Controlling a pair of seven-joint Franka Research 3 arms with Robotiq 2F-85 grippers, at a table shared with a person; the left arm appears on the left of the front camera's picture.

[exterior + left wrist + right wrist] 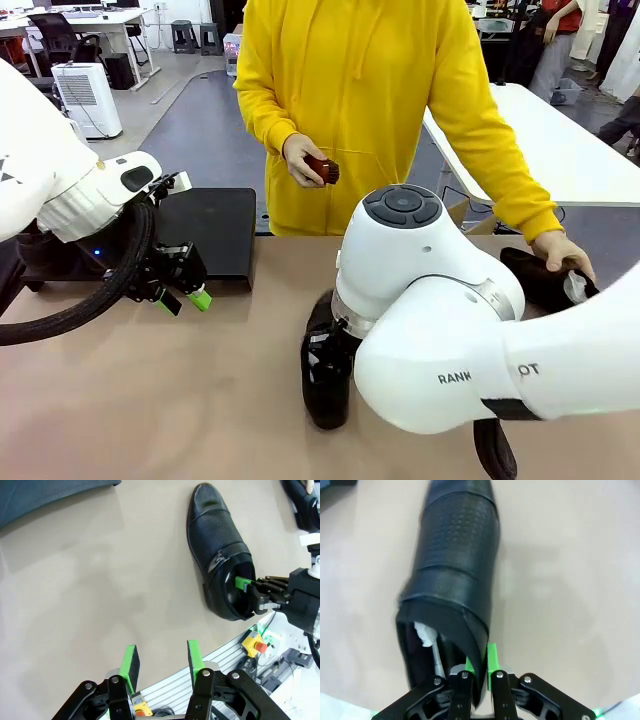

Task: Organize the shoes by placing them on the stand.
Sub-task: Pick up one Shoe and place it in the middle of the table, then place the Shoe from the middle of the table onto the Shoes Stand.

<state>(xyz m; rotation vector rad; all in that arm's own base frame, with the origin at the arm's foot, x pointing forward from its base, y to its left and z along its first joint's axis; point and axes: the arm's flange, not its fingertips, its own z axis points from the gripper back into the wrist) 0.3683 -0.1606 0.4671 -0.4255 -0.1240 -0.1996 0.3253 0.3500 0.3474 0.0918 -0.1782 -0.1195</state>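
Where the worktop (150,400) carries our lot, we list: stand (205,230), beyond the left fingers (130,667), which gape half open, empty; shoe (455,570), its side wall by the heel pinched between the nearly closed right fingers (492,657).

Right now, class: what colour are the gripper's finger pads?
Green pads, clearest in the left wrist view.

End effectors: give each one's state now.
Left end effector: open, empty.
Right end effector: closed on the black dress shoe collar.
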